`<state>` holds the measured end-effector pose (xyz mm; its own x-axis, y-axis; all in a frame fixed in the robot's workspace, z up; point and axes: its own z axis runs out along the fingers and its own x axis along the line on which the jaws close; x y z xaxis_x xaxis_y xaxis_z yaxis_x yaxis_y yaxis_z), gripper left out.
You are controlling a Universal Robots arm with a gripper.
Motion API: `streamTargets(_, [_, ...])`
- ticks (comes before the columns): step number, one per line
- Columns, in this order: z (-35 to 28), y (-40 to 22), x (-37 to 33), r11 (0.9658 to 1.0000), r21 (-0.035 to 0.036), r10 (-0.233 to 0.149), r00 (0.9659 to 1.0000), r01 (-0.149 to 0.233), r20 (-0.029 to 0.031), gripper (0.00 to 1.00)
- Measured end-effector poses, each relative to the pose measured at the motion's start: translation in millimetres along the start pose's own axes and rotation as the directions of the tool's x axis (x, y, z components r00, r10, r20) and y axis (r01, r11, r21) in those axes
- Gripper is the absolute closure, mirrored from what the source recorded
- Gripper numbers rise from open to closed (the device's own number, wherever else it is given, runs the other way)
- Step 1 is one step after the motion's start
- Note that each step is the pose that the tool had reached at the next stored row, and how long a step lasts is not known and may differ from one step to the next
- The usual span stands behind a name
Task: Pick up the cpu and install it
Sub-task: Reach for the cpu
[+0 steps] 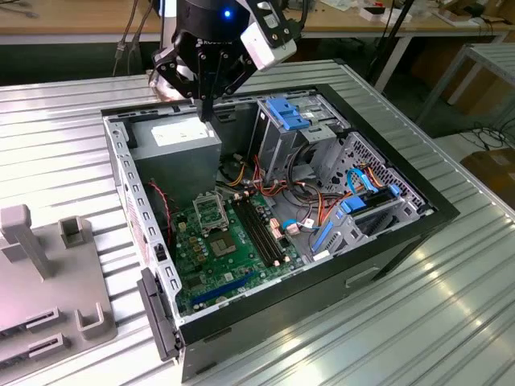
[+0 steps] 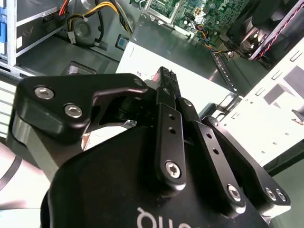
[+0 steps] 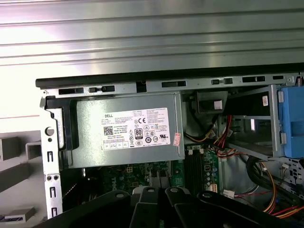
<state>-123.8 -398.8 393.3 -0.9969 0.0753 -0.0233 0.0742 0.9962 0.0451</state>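
Progress of the cpu installation, read from the near edge of the bench (image 1: 451, 322) to the far edge. Nearest, at the exterior view's left, a grey slotted fixture (image 1: 48, 273) was set on the ribbed bench top. Beside it, the open computer case (image 1: 402, 233) was laid on its side, so that the green motherboard (image 1: 201, 265) was exposed. Farther in, the square metal-framed socket (image 1: 211, 213) was seen with a dark centre and no pale chip seated in it, so the installation was judged not yet done. Behind the socket, the grey labelled power supply (image 1: 177, 141) was mounted against the far wall of the case. Farthest, the claw (image 1: 207, 108) was held above the power supply, well apart from the socket. In the second wrist view, the fingers of the claw (image 2: 165, 76) were seen drawn together. The thin cpu was not clamped between them.
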Motion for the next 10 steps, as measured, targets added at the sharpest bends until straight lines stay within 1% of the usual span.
streamTargets(10, [0.0,-0.3,3.7,1.0000,0.0000,0.000,1.0000,0.000,-0.0001,0.89])
